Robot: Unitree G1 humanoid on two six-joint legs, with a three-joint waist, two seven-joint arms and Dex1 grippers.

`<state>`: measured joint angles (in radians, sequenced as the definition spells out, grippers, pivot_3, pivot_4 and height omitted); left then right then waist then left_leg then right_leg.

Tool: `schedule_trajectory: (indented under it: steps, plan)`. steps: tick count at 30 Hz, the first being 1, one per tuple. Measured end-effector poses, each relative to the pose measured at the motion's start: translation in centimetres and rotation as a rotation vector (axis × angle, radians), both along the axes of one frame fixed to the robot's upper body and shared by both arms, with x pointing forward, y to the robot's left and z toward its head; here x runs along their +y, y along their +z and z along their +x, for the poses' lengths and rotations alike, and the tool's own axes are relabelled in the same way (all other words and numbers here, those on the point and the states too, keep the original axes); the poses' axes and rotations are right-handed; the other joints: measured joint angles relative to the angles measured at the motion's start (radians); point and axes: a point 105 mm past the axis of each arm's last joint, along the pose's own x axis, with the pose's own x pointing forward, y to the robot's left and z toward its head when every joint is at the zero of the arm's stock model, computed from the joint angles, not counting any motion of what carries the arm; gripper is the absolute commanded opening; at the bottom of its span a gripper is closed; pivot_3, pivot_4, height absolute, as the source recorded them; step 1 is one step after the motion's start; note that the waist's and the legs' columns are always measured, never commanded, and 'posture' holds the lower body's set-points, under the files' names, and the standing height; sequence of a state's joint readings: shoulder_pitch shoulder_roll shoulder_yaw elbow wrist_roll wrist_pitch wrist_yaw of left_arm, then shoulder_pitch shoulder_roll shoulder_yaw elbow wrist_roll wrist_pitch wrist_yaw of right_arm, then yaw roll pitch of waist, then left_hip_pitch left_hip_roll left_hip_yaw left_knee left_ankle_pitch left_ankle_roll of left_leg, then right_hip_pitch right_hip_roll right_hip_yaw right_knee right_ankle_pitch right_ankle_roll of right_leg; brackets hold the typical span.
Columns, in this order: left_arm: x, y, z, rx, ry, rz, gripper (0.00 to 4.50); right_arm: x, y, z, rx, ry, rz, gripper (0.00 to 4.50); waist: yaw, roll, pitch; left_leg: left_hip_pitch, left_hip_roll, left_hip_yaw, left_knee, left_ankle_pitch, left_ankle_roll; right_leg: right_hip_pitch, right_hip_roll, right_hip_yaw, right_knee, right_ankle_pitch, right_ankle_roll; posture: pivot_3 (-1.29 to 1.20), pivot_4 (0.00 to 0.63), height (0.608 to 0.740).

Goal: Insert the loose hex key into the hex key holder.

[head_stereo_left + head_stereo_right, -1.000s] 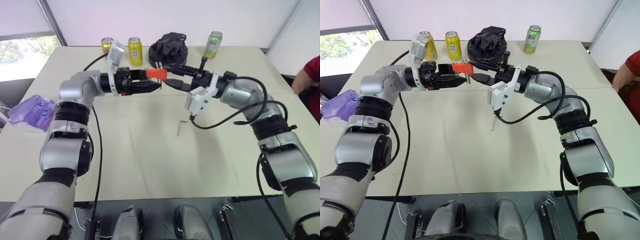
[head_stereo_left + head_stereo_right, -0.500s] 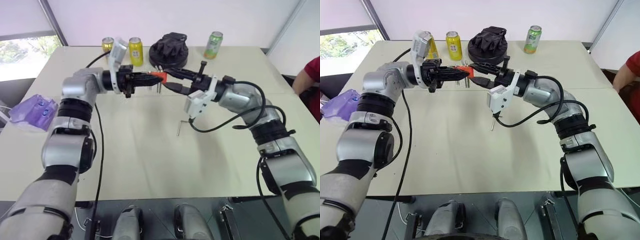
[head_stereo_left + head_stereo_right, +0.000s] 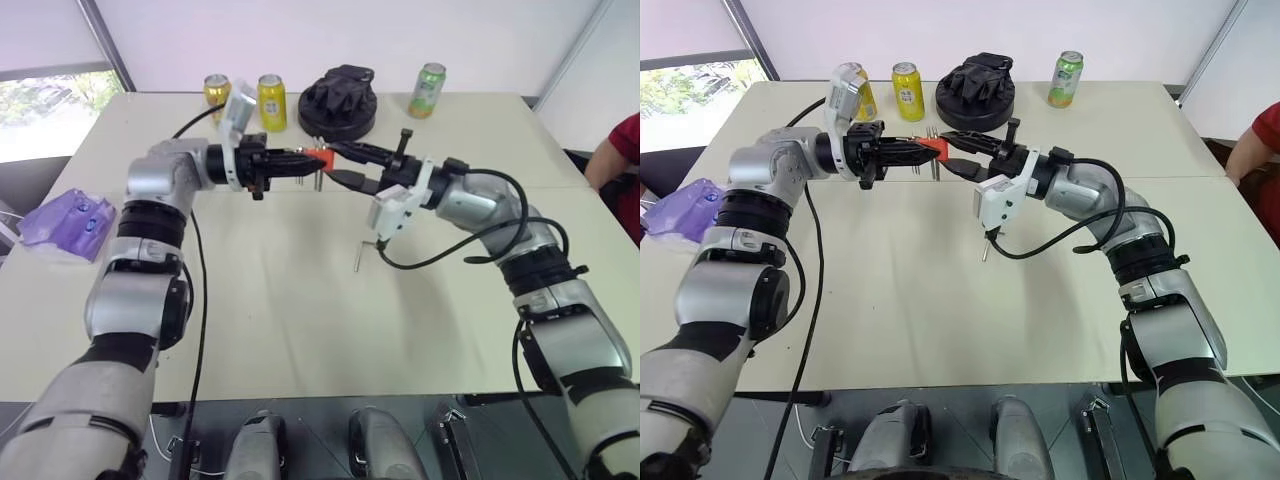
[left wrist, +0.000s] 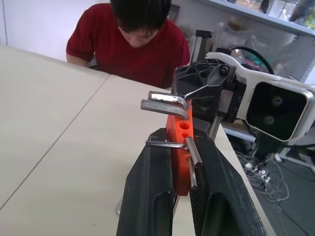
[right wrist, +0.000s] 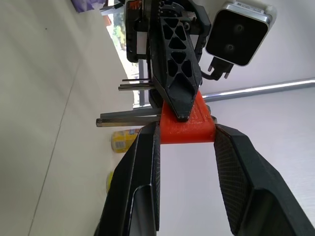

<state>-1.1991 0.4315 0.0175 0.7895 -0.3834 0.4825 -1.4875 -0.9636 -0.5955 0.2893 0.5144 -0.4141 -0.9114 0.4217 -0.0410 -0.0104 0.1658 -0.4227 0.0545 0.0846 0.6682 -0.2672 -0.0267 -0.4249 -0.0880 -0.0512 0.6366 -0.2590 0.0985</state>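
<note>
The hex key holder, a small orange block with short keys sticking out, hangs in the air above the far middle of the table. My left gripper reaches in from the left and is shut on it; in the left wrist view the black fingers clamp the holder. My right gripper comes from the right, and in its wrist view both fingertips seem to touch the holder's sides. The loose hex key lies flat on the table below the right wrist.
Two yellow cans, a green can and a black round object stand along the far edge. A purple bag lies at the left edge. A person in red sits at the right side.
My left gripper's fingers, open around the holder a second ago, have shut on it. Both hands have stayed in place, and the loose key has not moved.
</note>
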Motion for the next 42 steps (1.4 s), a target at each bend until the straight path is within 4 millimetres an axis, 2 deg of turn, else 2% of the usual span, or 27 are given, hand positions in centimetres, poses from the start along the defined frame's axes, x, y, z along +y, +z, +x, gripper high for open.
schedule_trajectory:
  steps: [4,7,10,13,15,16,19,23,25,32,39,42]
  plan:
    - [0.7,-1.3,-0.3,0.022,0.039,0.002,0.00,-1.3,-1.2,1.0,0.041,-0.092,-0.037,4.46,0.000,0.000,0.000,0.000,0.000,0.000,0.001,0.000,0.000,0.000,0.000,0.000,0.005,0.000,0.000,0.00,0.150,0.740]
    - [0.7,-2.1,-0.9,0.034,0.048,0.000,0.00,-2.6,-1.5,1.8,0.075,-0.168,-0.023,4.46,0.002,0.000,0.000,0.000,0.000,-0.001,0.001,0.000,0.000,0.000,0.000,0.000,0.007,0.000,0.000,0.00,0.150,0.740]
    - [0.6,-2.8,-1.4,0.001,0.077,0.012,0.00,-4.8,-2.4,2.7,0.228,-0.301,0.059,4.46,0.008,0.000,0.000,0.001,0.000,-0.002,0.002,0.000,0.000,0.000,0.000,0.000,0.009,0.000,0.000,0.00,0.150,0.740]
    - [0.7,-3.9,-1.9,-0.056,0.121,0.029,0.00,-7.9,-4.6,3.2,0.653,-0.477,0.313,4.46,0.021,0.000,0.000,0.001,0.001,-0.002,0.004,0.000,0.000,0.000,0.000,0.000,0.011,0.000,0.000,0.00,0.150,0.740]
    - [0.7,-5.0,-2.1,-0.096,0.156,0.054,0.00,-8.5,-6.1,2.5,1.008,-0.540,0.514,4.46,0.023,0.000,0.000,0.001,0.001,-0.003,0.005,0.000,0.000,0.000,0.000,0.000,0.012,0.000,0.000,0.00,0.150,0.740]
    - [0.6,-5.4,-2.2,-0.114,0.167,0.058,0.00,-8.2,-6.5,1.8,1.147,-0.547,0.580,4.46,0.025,0.001,0.000,0.001,0.002,-0.003,0.006,0.000,0.000,0.000,0.000,0.000,0.012,0.000,0.000,0.00,0.150,0.740]
    - [-0.2,-6.1,-2.4,-0.148,0.193,0.056,0.00,-5.4,-7.1,-0.9,1.494,-0.533,0.674,4.46,0.030,0.001,0.000,0.000,0.002,-0.004,0.009,-0.004,0.007,0.000,0.001,0.000,0.012,0.000,-0.001,0.00,0.150,0.740]
    - [-1.1,-6.0,-2.6,-0.190,0.216,0.037,0.00,-2.1,-8.6,-3.3,1.783,-0.530,0.698,4.46,0.033,0.001,-0.001,-0.001,0.001,-0.005,0.011,-0.006,0.009,0.000,0.001,0.000,0.013,0.000,-0.001,0.00,0.150,0.740]
    - [-1.1,-5.9,-2.6,-0.199,0.234,0.029,0.00,-1.9,-9.7,-3.4,1.840,-0.588,0.711,4.46,0.037,0.001,-0.001,-0.003,0.000,-0.005,0.011,-0.006,0.009,0.000,0.000,0.000,0.012,0.000,0.000,0.00,0.150,0.740]
    - [-0.9,-6.4,-3.5,-0.187,0.254,0.016,0.00,-4.0,-12.6,-1.9,1.853,-0.804,0.779,4.46,0.031,0.001,-0.001,-0.003,-0.001,-0.006,0.011,-0.006,0.010,0.000,0.000,0.000,0.012,0.000,0.000,0.00,0.150,0.740]
    - [-0.4,-6.8,-3.5,-0.162,0.311,0.012,0.00,-4.7,-13.7,-0.8,1.841,-0.862,0.820,4.46,0.025,0.001,-0.001,-0.003,-0.001,-0.006,0.011,-0.006,0.010,0.000,0.000,0.000,0.011,0.000,0.000,0.00,0.150,0.740]
    - [-0.1,-7.4,-3.3,-0.142,0.340,0.014,0.00,-4.1,-13.9,0.0,1.813,-0.859,0.812,4.46,0.023,0.000,-0.002,-0.002,-0.001,-0.006,0.011,-0.006,0.010,0.000,0.000,0.000,0.011,0.000,0.000,0.00,0.150,0.740]
